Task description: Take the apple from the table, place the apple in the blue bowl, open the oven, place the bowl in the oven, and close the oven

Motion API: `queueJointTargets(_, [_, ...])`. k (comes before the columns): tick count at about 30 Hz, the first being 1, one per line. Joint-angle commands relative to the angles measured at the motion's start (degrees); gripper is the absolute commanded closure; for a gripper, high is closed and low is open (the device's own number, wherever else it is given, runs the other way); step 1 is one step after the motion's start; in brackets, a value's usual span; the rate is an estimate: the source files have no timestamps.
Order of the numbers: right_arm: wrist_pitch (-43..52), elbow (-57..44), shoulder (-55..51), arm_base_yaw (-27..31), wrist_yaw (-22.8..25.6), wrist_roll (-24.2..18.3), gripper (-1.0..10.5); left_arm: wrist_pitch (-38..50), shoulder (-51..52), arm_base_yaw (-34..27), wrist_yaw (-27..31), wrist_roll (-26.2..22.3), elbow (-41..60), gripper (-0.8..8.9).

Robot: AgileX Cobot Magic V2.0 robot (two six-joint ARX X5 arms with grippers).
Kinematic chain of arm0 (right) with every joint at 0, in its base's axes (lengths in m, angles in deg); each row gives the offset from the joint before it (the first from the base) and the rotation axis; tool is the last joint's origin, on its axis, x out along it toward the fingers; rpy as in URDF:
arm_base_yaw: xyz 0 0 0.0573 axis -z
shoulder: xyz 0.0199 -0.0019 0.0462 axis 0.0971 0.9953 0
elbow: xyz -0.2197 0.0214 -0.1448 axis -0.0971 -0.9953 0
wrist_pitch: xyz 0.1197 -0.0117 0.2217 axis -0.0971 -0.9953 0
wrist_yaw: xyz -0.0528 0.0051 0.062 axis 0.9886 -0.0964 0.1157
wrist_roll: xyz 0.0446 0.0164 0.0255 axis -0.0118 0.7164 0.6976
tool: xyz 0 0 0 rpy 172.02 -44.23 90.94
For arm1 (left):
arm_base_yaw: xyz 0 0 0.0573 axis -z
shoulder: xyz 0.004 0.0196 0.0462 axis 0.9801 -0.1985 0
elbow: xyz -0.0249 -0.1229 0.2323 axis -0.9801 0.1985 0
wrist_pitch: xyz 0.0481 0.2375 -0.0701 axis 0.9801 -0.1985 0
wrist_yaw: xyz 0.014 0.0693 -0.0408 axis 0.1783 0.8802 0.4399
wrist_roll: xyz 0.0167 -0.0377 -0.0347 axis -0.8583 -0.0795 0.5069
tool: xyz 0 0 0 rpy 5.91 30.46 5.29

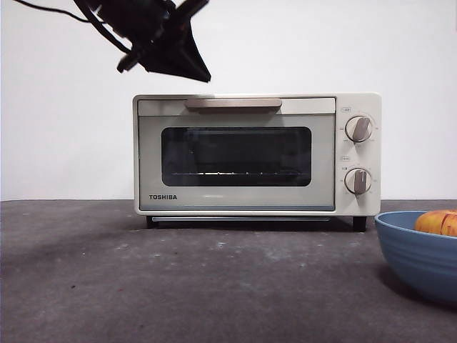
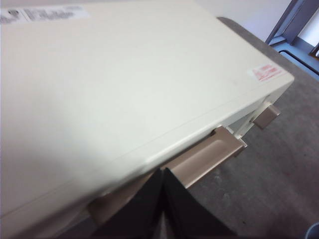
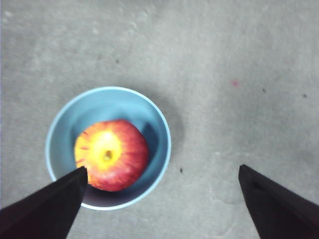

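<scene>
In the front view, the oven point(image 1: 257, 155) stood at the middle of the frame on the counter point(image 1: 178, 286), its door shut and the handle point(image 1: 233, 103) along the door's top edge. A dark pincer point(image 1: 182, 61) hung in the upper left of the frame, above the oven's left end and clear of it. The bowl point(image 1: 418, 254) sat at the lower right edge with the apple point(image 1: 437, 221) showing above its rim. In the left wrist view, the left pincer point(image 2: 163, 174) had its jaws pressed together, holding nothing, just above the handle point(image 2: 209, 152) at the front edge of the oven's point(image 2: 124, 79) top. In the right wrist view, the right pincer point(image 3: 162, 174) was spread wide and empty above the counter point(image 3: 224, 74), with the apple point(image 3: 111, 154) lying inside the bowl point(image 3: 99, 102) at the frame's lower left.
</scene>
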Motion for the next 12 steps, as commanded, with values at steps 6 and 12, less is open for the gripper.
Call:
queueJointTargets(6, [0.50,0.35,0.31,-0.11,0.04,0.68,4.7,2.36,-4.28,0.85,0.24,-1.14,-1.51,8.07])
queueJointTargets(12, [0.44,0.35,0.20,-0.09,0.04,0.74,4.7,1.75,-6.38,2.05,0.24,-1.33,-1.51,8.07])
